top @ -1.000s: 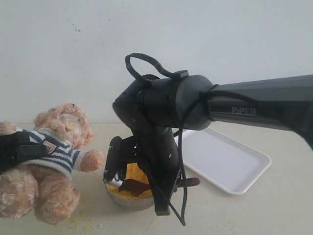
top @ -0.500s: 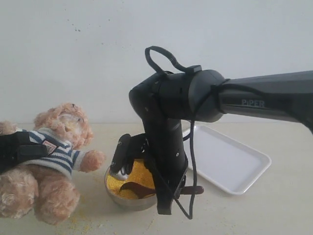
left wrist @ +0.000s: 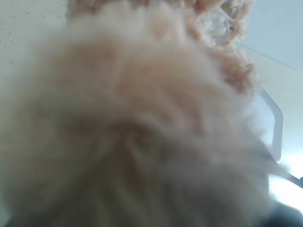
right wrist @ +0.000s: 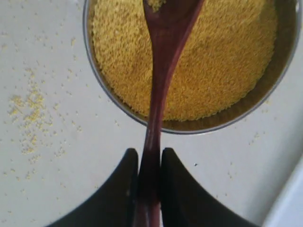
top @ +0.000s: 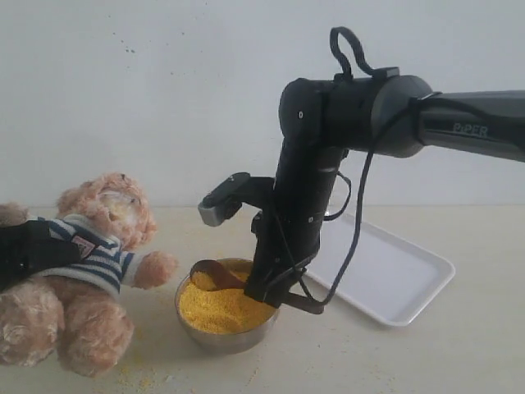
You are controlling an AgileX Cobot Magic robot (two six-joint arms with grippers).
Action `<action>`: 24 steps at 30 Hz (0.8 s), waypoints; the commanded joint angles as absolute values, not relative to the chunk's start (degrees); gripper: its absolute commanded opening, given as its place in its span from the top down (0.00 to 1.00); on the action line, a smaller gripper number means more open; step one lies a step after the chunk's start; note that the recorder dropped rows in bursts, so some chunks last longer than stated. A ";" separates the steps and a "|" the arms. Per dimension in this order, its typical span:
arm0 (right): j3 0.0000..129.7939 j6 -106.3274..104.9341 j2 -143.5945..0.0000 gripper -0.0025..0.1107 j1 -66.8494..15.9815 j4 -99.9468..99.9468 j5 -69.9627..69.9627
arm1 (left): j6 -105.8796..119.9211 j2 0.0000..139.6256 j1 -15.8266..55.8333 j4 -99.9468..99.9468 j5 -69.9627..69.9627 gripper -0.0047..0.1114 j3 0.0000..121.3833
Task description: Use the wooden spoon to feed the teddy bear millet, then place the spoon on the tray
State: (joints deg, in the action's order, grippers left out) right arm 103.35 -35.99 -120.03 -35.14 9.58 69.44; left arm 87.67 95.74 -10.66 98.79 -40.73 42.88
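The teddy bear (top: 94, 263) leans at the left, and its fur (left wrist: 132, 123) fills the left wrist view. My left gripper (top: 23, 249) is a black clamp shut on its striped torso; its jaws are hidden by fur. The steel bowl (top: 225, 338) of millet (top: 221, 310) stands beside the bear's paw. My right gripper (top: 277, 291) (right wrist: 149, 156) is shut on the handle of the wooden spoon (top: 212, 275) (right wrist: 163, 56). The spoon's bowl hangs just above the millet (right wrist: 222, 61) near the bear-side rim, with a small heap of millet in it. The white tray (top: 385, 275) lies to the right.
Spilled yellow grains (right wrist: 28, 104) dot the table beside the bowl (right wrist: 279, 80) and in front of the bear (top: 135, 377). The right arm's black wrist (top: 344, 115) towers over the bowl and part of the tray. A white wall stands behind.
The right arm has risen and swung right, turning its wrist. The spoon has come up out of the millet, its bowl now pointing toward the bear. Bear and left gripper have not moved.
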 commanded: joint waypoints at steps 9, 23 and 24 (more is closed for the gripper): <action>105.33 -35.01 -120.10 0.98 -28.46 23.77 69.96 | 86.91 95.77 -10.74 97.41 -45.03 0.92 42.91; 105.33 -30.56 -120.69 0.98 -26.22 28.19 69.96 | 75.37 95.64 -10.74 92.02 -52.49 0.92 38.51; 105.33 -29.82 -120.69 0.98 -26.22 28.19 69.96 | 74.18 95.50 -10.74 90.94 -52.64 0.92 38.51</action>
